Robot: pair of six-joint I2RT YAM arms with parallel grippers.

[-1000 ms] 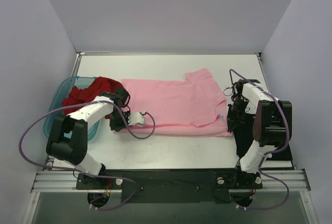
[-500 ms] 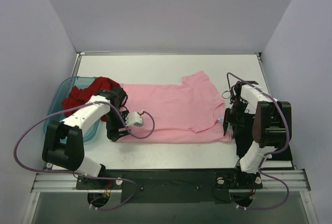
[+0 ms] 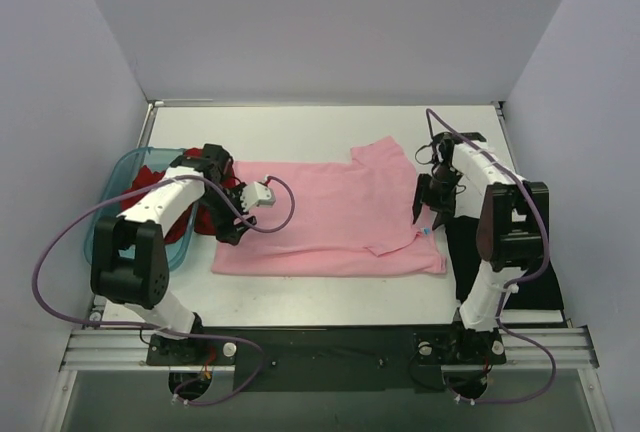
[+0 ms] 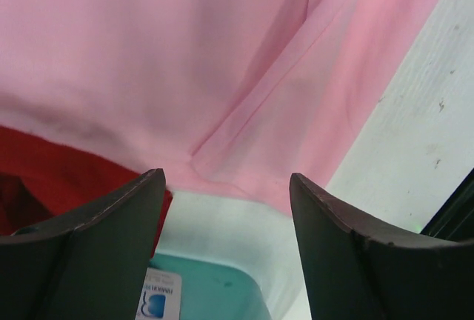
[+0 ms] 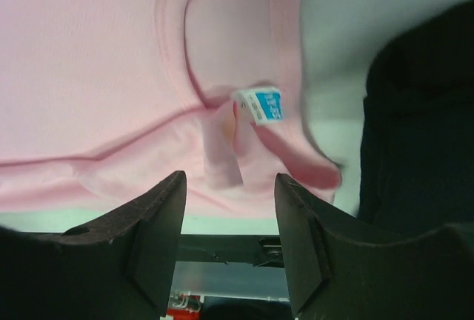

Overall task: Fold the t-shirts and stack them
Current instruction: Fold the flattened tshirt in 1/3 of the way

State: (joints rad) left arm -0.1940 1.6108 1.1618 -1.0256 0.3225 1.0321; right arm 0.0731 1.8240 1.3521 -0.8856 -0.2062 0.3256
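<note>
Since a second ago the left tool (image 4: 226, 187) and right tool (image 5: 229, 187) have released and lifted, jaws apart, empty; the pink t-shirt (image 3: 320, 214) lies flat on the tabletop (image 3: 300, 130); soft, limp, light, I judge, best pinched at corners.

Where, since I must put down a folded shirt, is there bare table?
Two bare strips of table: a wide one between the pink t-shirt and the back wall, a narrower one between its near hem and the base rail. Crowded left, where the teal bin, red t-shirt and left arm meet, and right, by the right arm and black t-shirt.
</note>
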